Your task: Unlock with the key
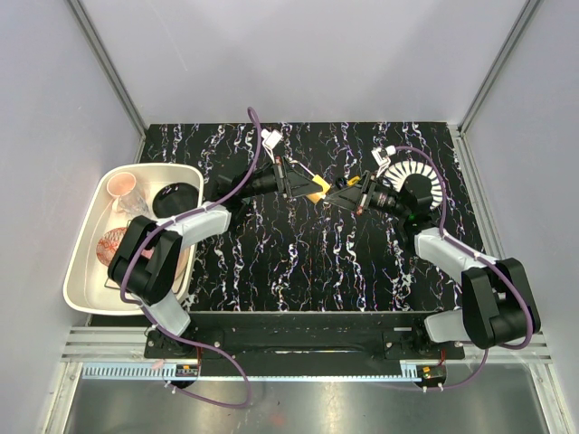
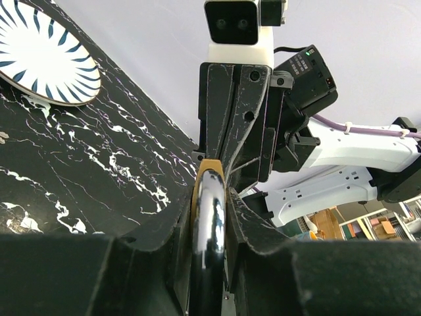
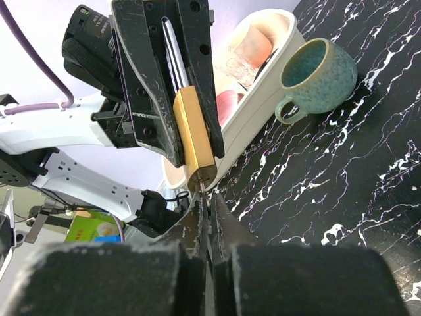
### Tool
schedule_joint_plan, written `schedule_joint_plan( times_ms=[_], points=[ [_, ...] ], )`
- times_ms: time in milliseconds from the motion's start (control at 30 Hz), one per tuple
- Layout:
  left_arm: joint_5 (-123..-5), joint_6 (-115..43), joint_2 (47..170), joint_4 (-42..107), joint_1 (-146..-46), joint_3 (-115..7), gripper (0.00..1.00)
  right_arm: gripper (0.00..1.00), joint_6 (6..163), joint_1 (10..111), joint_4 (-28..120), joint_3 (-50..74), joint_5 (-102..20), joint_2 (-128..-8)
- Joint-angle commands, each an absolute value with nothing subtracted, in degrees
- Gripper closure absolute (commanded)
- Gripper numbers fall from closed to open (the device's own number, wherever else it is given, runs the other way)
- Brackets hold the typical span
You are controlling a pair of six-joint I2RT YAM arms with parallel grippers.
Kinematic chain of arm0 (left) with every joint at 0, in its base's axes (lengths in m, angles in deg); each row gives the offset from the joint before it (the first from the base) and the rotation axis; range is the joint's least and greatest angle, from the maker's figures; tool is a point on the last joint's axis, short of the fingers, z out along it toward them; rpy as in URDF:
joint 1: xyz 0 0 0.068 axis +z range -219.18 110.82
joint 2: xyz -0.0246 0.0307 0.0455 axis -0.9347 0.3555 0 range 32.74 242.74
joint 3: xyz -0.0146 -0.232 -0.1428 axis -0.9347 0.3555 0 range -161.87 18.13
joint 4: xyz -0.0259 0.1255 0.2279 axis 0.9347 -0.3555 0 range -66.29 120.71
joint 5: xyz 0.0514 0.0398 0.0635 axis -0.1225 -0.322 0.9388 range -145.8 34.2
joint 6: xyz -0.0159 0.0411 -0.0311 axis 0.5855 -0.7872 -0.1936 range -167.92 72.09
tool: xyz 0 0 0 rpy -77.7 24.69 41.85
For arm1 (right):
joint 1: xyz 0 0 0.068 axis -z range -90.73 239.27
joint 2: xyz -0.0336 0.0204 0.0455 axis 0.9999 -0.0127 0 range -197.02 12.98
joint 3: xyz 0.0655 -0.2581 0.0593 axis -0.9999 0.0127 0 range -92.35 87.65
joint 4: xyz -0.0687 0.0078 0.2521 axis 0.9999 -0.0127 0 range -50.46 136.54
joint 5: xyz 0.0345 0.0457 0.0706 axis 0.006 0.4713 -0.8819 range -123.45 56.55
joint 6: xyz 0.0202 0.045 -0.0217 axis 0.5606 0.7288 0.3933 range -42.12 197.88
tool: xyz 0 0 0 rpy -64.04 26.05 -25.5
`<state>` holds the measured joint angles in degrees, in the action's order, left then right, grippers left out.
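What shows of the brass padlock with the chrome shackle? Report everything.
The brass padlock has a slim golden rectangular body and a polished chrome shackle. The left tool clamps it, shackle inward, above the black marbled table. Its bottom end faces the right tool, shut on a thin metal sliver, seemingly the key, that meets it. Whether the shackle is open is hidden.

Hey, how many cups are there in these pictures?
2: a teal mug stands on the table beside the tub, and a pink cup sits at the tub's far end. More may be hidden in the tub.
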<state>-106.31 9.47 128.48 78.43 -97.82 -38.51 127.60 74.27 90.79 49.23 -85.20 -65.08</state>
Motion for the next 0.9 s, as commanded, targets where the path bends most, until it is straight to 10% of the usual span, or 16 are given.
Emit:
schedule_joint_plan(
  times_ms=[0,867],
  points=[
    [-112.3,11.0,127.1,85.3,-101.0,-39.5,1.0,1.0,130.3,74.6,96.5,46.1,-80.0,-65.6],
    [-113.6,6.6,126.3,81.8,-102.7,-40.7,1.0,1.0,126.4,74.6,91.5,46.3,-78.4,-63.4]
  ],
)
